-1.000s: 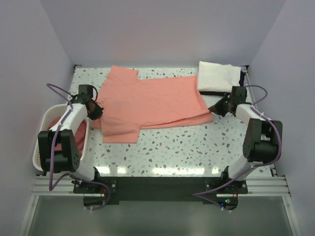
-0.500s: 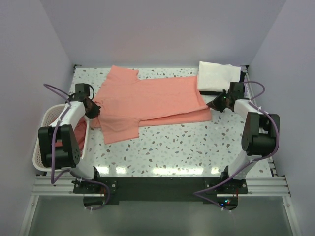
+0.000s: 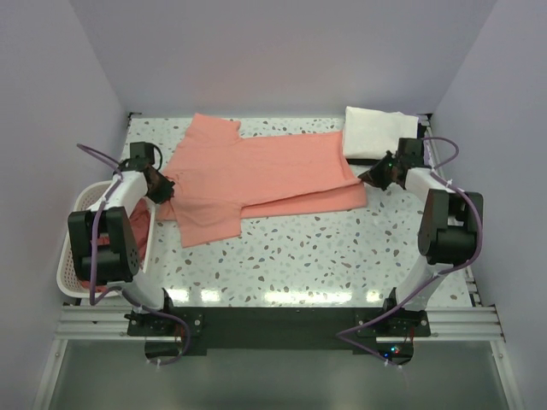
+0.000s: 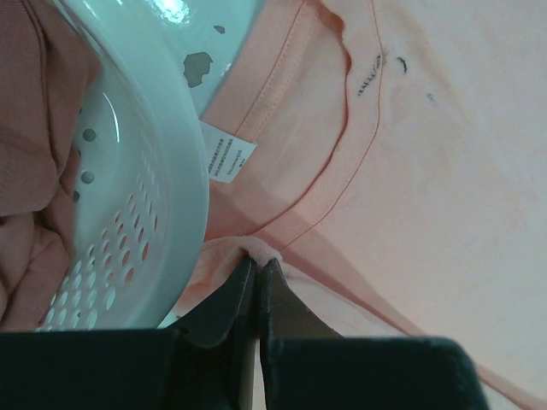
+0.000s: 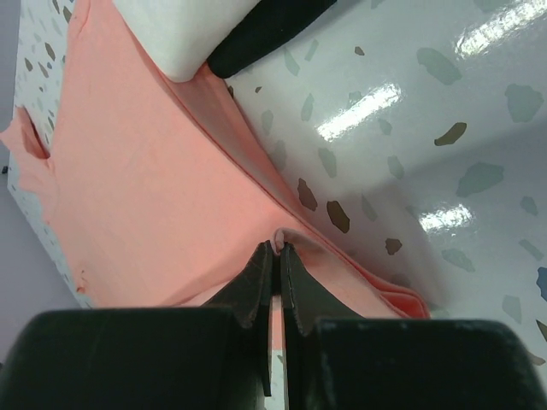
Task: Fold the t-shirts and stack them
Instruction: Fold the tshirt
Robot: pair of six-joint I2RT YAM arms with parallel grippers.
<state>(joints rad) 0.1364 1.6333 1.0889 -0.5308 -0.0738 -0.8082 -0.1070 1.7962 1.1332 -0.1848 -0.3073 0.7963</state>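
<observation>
A salmon-pink t-shirt (image 3: pixel 265 175) lies spread across the table, its neck to the left and its hem to the right. The near part is doubled into a long fold. My left gripper (image 3: pixel 162 185) is shut on a pinch of cloth at the shirt's left edge, beside the collar; up close its tips (image 4: pixel 258 263) clamp a small ridge of pink cloth below the white neck label (image 4: pixel 227 154). My right gripper (image 3: pixel 373 175) is shut on the hem end, where its tips (image 5: pixel 278 248) squeeze a fold of the t-shirt (image 5: pixel 137 171).
A white lattice basket (image 3: pixel 77 209) holding more pink cloth (image 3: pixel 138 229) stands at the left edge, its rim (image 4: pixel 162 171) close beside my left gripper. A folded white cloth (image 3: pixel 379 132) on a black strip (image 5: pixel 265 30) lies at the back right, next to the hem.
Both grippers have moved toward the back of the table, pulling the shirt's two ends with them. The shirt's near edge now lies farther from the arms' bases.
</observation>
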